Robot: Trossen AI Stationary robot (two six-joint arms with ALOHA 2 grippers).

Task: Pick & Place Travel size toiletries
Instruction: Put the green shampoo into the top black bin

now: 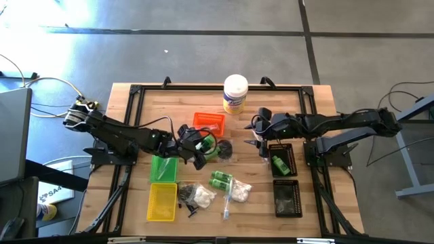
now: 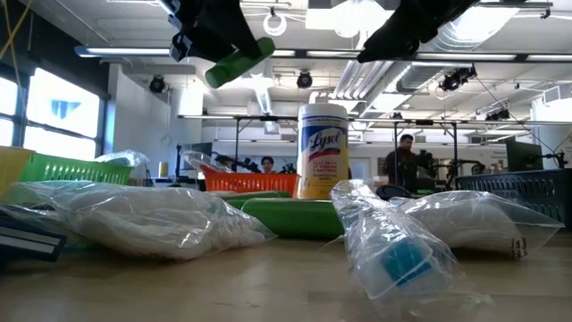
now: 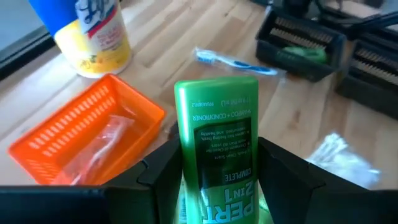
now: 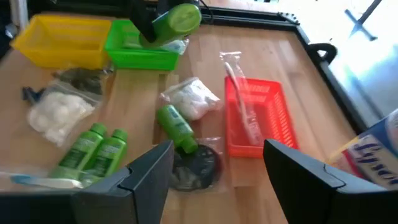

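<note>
High view: left gripper (image 1: 197,144) at table centre, clamped on a green bottle (image 1: 205,144), just beside the green tray (image 1: 163,168) and below the orange tray (image 1: 208,122). Right gripper (image 1: 260,143) at the upper end of a black tray (image 1: 283,158) with a green item inside, jaws apart, nothing between them. Two green bottles (image 1: 221,180), bagged white bits (image 1: 202,195) and a wrapped stick (image 1: 226,203) lying loose near the front edge, beside the yellow tray (image 1: 162,201). White canister (image 1: 235,93) at the rear

Low view: held bottle (image 2: 239,62) tilted, well clear of the tabletop. Bagged white bits (image 2: 152,218) in the foreground. Canister (image 2: 321,150) upright behind. People visible in the room beyond

Left wrist view: fingers (image 3: 161,171) pressed on both sides of the bottle (image 3: 219,149); orange tray (image 3: 81,127) beyond it with a clear-wrapped item inside; a toothbrush (image 3: 235,61) on the wood

Right wrist view: fingers (image 4: 149,169) spread, empty. One green bottle (image 4: 176,127) lying by a dark disc; two more (image 4: 93,152) side by side
</note>
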